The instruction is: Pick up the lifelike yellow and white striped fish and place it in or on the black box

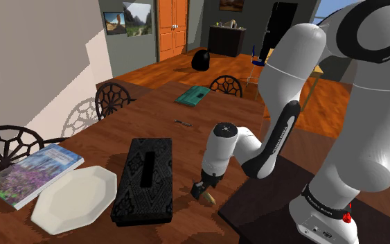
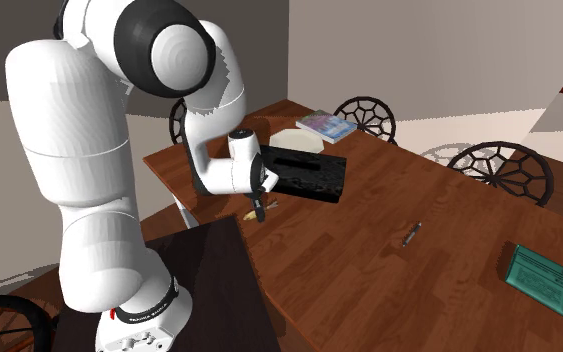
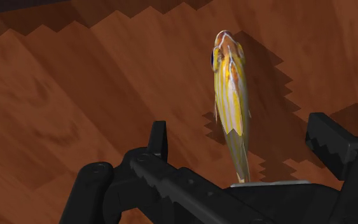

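A yellow and white striped fish (image 3: 229, 95) lies on the brown wooden table, its tail reaching back between my fingers. My gripper (image 3: 242, 137) is open; one fingertip (image 3: 159, 135) and the other (image 3: 327, 137) stand well apart on either side of the fish, neither touching it. In the shoulder view the gripper (image 1: 204, 188) hangs low over the fish (image 1: 208, 199) near the table's front edge, just right of the black box (image 1: 145, 180). In the second exterior view the gripper (image 2: 261, 204) and fish (image 2: 252, 214) sit in front of the black box (image 2: 304, 172).
A white octagonal plate (image 1: 75, 197) and a flower-covered book (image 1: 34, 173) lie left of the box. A small dark stick (image 1: 183, 123) and a green book (image 1: 192, 95) lie farther back on the table. Chairs (image 1: 113, 97) ring the table. The dark stand (image 1: 276, 201) is beside the fish.
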